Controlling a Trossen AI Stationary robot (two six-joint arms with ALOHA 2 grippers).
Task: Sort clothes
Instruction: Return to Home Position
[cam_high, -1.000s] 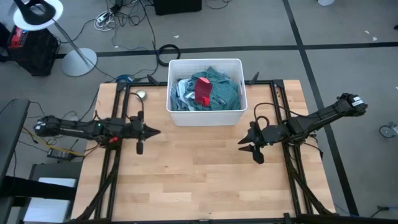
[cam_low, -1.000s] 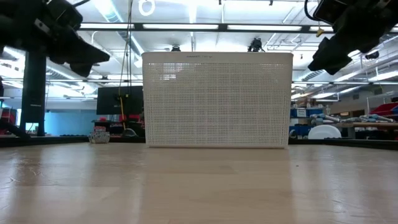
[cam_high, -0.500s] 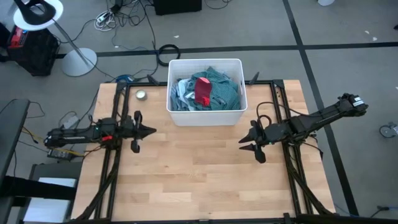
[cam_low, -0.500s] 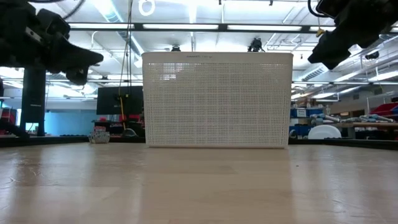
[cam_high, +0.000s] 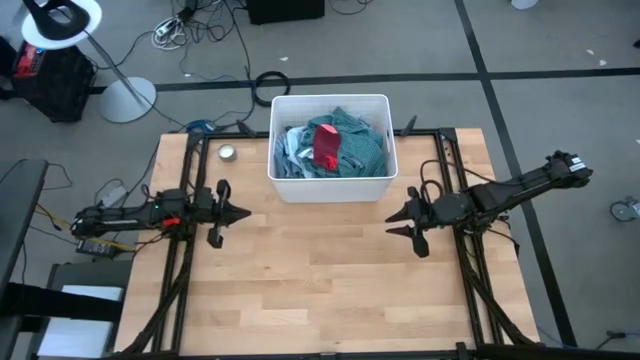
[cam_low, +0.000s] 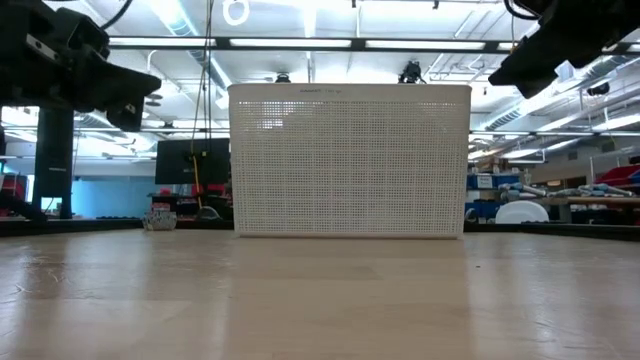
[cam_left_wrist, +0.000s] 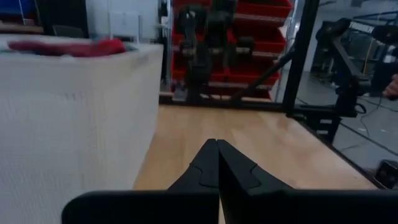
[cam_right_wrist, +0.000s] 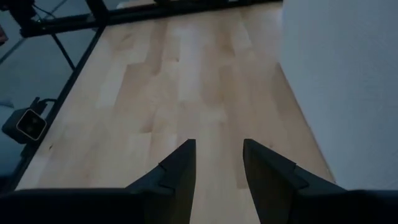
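We see a white bin (cam_low: 350, 160) whose near wall is dotted with a fine grid of small holes. The clothes (cam_high: 358, 152) in it are teal and light blue, with one red piece (cam_high: 326, 146) on top. The table (cam_high: 320, 280) is pale wood in long planks, and the floor (cam_high: 560, 60) beyond is grey, crossed by dark lines.

No lettering, label, brand or number can be read anywhere on the table or in the room behind it. In the low view, a faint line of marking sits near the top rim of the white bin (cam_low: 350, 160), but it is too small to make out.
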